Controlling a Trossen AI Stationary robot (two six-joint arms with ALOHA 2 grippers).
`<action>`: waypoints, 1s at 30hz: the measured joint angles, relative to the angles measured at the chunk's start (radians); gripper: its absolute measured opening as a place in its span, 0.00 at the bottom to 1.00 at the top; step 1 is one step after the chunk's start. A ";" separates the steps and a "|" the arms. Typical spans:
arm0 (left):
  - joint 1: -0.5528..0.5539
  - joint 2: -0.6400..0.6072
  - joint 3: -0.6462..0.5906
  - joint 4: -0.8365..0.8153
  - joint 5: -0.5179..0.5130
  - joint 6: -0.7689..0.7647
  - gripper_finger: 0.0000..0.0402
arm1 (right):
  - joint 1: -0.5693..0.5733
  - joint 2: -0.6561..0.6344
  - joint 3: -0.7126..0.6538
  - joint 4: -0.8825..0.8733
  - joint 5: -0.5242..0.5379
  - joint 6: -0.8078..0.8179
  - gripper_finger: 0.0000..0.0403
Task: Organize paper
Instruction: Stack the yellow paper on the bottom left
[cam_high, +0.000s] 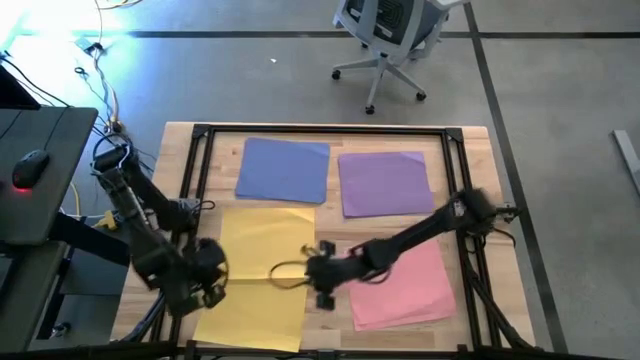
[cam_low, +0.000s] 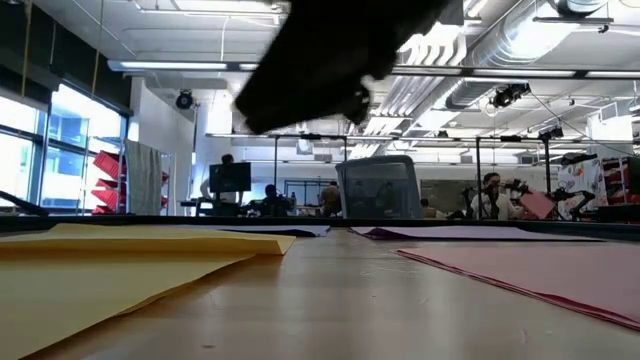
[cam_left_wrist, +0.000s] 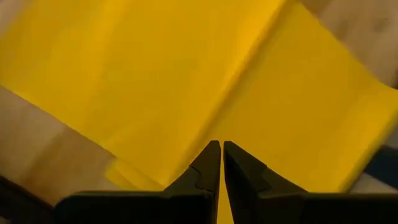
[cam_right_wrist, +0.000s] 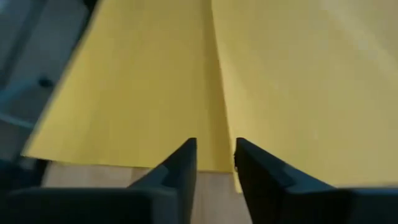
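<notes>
Four colours of paper lie flat on the wooden table. Blue paper (cam_high: 283, 170) is far left, purple paper (cam_high: 385, 183) far right, pink paper (cam_high: 405, 285) near right, and yellow paper (cam_high: 262, 270) near left, its sheets overlapping askew (cam_left_wrist: 186, 81). My left gripper (cam_high: 205, 282) is shut at the yellow paper's left edge, fingers (cam_left_wrist: 221, 155) pointing down over it. My right gripper (cam_high: 300, 270) is open a little over the yellow paper's right edge (cam_right_wrist: 217, 93). In the low view the right gripper (cam_low: 340, 60) hangs above the table. My left gripper points its shut fingers (cam_left_wrist: 208, 168) down at the yellow paper near its left edge (cam_left_wrist: 143, 177). I cannot tell whether the tips touch the sheet.
A black metal frame (cam_high: 325, 130) runs around the tabletop (cam_high: 330, 320). An office chair (cam_high: 390, 40) stands beyond the far edge, and a dark desk with a mouse (cam_high: 30, 165) is at the left. People sit in the room behind (cam_low: 490, 190).
</notes>
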 joint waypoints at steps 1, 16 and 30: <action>-0.028 0.000 0.000 0.030 -0.013 -0.011 0.00 | 0.003 0.044 0.063 -0.038 0.015 -0.004 0.32; -0.151 0.255 0.000 0.415 -0.157 0.008 0.00 | -0.023 0.419 0.526 -0.188 0.152 -0.148 0.43; -0.129 0.521 0.000 0.506 -0.127 -0.017 0.00 | -0.087 0.421 0.519 -0.218 0.125 -0.164 0.26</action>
